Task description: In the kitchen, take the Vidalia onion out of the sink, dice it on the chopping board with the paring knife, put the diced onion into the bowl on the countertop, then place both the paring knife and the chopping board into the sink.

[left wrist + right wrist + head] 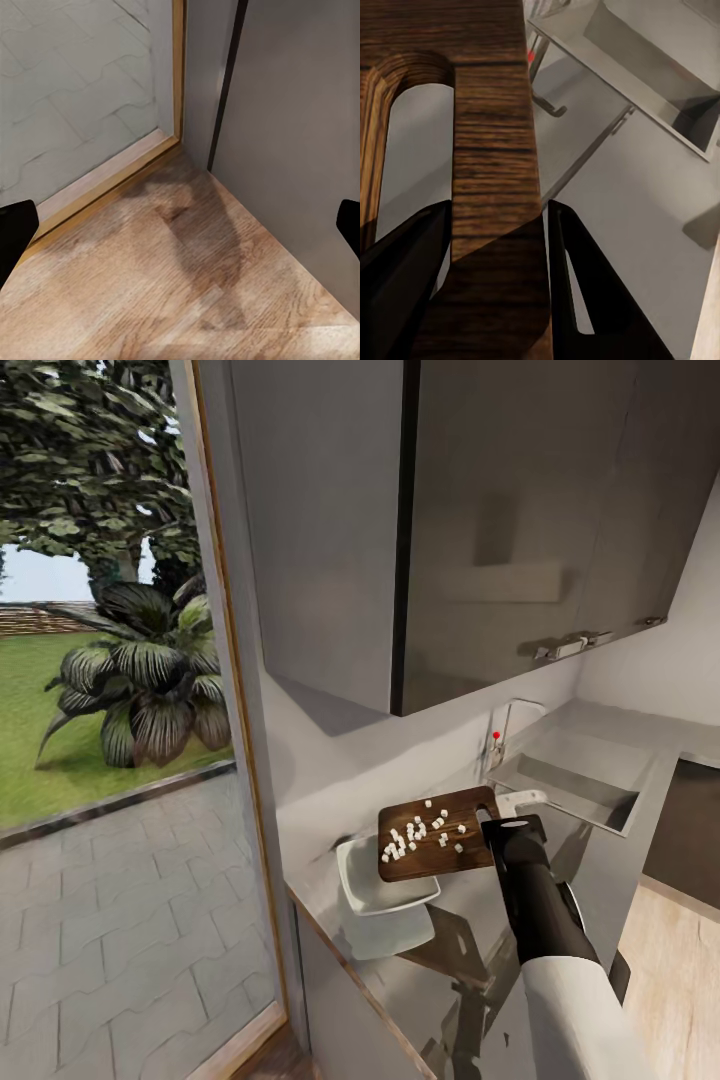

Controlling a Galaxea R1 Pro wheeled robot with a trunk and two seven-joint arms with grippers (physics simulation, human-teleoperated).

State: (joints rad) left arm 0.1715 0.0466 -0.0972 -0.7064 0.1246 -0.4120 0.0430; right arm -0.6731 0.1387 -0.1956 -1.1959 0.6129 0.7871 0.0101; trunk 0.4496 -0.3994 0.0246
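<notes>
At centre frame, the chopping board (436,832), strewn with diced onion (415,834), is held over the bowl (380,885) by the right gripper (499,247), clamped beside its slot. Steeper tilting seems needed next. The left gripper (180,225) is spread wide.

The chopping board (437,833) is dark brown wood with clear grain – matt. The bowl (375,890) looks smooth, glossy white. The bench (600,860) is grey and reflective; the sink (570,785) – brushed steel. The floor (180,285) is pale wood.

Brown grained chopping board (437,833) carries white onion dice (415,832); white bowl (385,890) rests on grey countertop (455,960).
</notes>
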